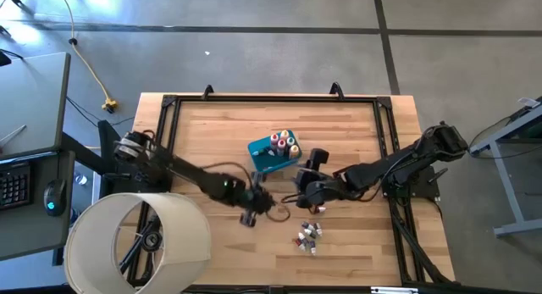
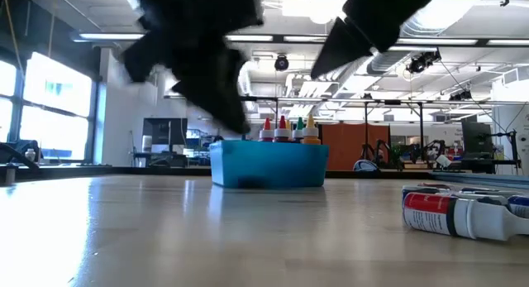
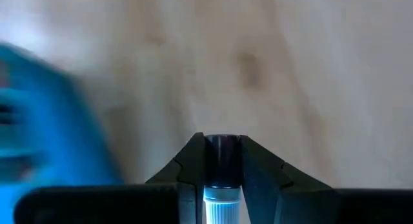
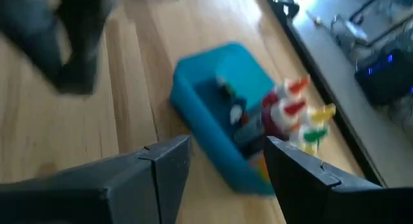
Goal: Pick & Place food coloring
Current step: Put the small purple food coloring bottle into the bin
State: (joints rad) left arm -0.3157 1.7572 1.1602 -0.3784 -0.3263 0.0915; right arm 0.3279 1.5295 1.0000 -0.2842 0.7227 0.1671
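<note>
a: what are we gripping?
b: our left gripper (image 3: 222,161) is clamping a small vial (image 3: 222,179) over mid-bench. our right gripper (image 4: 226,161) is hovering with fingers apart beside the blue tub (image 1: 269,154), which is holding the upright food coloring bottles (image 1: 284,143).

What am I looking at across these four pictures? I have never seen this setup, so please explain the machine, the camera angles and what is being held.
Two dark robot arms work at a wooden table. One picture looks straight down from above, one looks level across the tabletop, and the other two come from cameras on each arm's wrist. The left gripper is shut on a small vial with a dark end, seen clamped between its fingers in the left wrist view. The right gripper is open and holds nothing; it faces the blue tub. Several squeeze bottles with coloured caps stand upright in the tub. More small vials lie loose on the table nearer the front edge.
</note>
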